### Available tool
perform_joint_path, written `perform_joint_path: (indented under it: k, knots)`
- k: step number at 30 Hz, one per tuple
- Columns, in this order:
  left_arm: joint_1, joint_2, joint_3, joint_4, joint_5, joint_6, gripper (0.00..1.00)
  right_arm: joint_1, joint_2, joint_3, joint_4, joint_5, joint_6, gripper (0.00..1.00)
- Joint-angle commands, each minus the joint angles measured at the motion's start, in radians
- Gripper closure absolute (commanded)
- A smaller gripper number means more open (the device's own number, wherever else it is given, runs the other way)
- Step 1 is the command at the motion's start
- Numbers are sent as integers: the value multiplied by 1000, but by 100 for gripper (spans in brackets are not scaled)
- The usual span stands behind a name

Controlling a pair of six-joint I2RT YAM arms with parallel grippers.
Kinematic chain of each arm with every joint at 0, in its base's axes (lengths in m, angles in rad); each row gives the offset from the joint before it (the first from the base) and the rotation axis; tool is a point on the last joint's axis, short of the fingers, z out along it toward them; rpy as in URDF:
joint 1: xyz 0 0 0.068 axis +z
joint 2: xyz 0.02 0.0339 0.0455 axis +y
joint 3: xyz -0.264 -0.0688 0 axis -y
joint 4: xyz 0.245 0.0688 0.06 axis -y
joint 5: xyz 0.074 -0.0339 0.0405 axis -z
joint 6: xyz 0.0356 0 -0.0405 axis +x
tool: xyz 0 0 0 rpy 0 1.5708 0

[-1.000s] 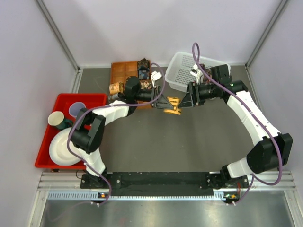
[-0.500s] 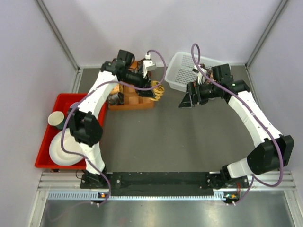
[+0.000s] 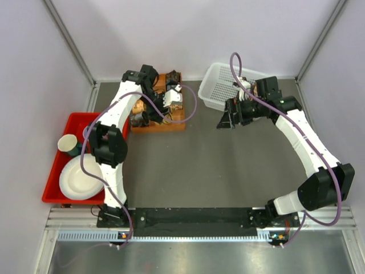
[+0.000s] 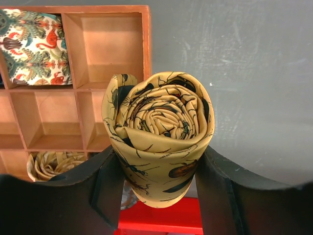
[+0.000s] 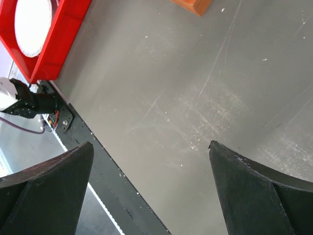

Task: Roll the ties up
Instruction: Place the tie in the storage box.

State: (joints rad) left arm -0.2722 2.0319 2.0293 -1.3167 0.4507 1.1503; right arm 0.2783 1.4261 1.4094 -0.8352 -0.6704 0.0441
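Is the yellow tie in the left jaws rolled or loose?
Rolled: the yellow tie shows a tight spiral of layers, clamped between the left jaws.

A matt grey table (image 3: 217,171) fills the middle of the scene. Behind its far edge stands a plain pale back wall (image 3: 194,34). A left wall (image 3: 34,85) and a right wall (image 3: 342,74) of the same faintly lilac panel close the table's sides. A slim metal left post (image 3: 69,43) and a matching right post (image 3: 320,40) rise from the table's far corners along the wall joints. Along the table's near edge lies a black rail (image 3: 194,217), then a slotted metal strip (image 3: 188,235), then a shiny steel sheet (image 3: 199,257). Seen close, the table shows fine pale scratches and scuffs. The light is soft and even, with only faint shadows on the table
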Motion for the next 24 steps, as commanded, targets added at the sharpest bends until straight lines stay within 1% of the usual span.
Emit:
perform_joint_path:
  k: [1, 9, 16, 24]
  knots:
    - [-2, 51, 49, -13, -14, 81, 100, -5, -13, 48, 18, 23, -19, 1]
    - [-22, 131, 95, 68, -12, 45, 100, -17, -3, 49, 19, 43, -23, 1]
    - [-51, 174, 111, 137, -40, 23, 100, -28, 8, 59, 18, 45, -23, 1]
    - [-65, 238, 128, 151, -81, 26, 100, -39, 10, 60, 19, 40, -16, 1]
